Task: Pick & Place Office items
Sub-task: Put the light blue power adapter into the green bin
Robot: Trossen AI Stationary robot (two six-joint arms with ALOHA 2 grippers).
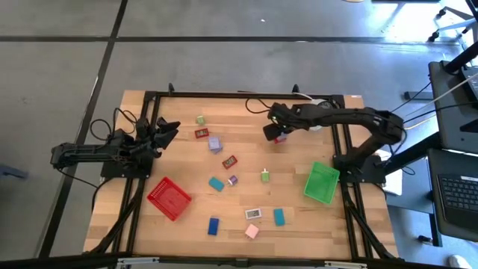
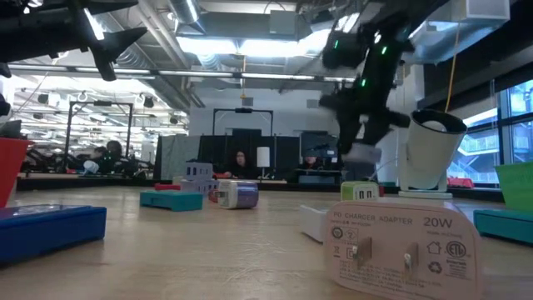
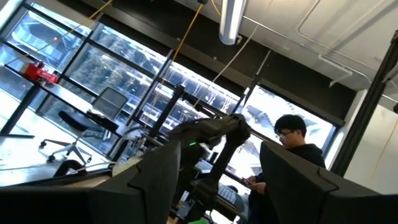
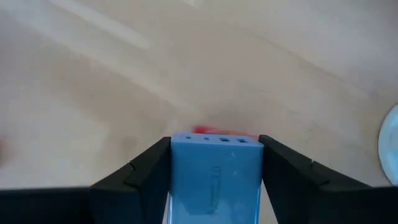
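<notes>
Right gripper (image 4: 214, 180) over the far counter (image 1: 299, 217): jaws clamped on blue block (image 4: 214, 171), squared for carrying to a basket. Left gripper (image 1: 166, 131) parked left, jaws apart, empty.

Bright overhead strip lights (image 2: 250, 46), window glare; moving arm blurred, wrist close-ups soft.

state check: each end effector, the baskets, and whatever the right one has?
right end effector: shut on a blue block, above the table's far side
blue block: clamped between the fingers, something red just beyond it
left end effector: open, empty, raised at the table's left edge
red basket: upright, looks empty
green basket: upright, looks empty
</notes>
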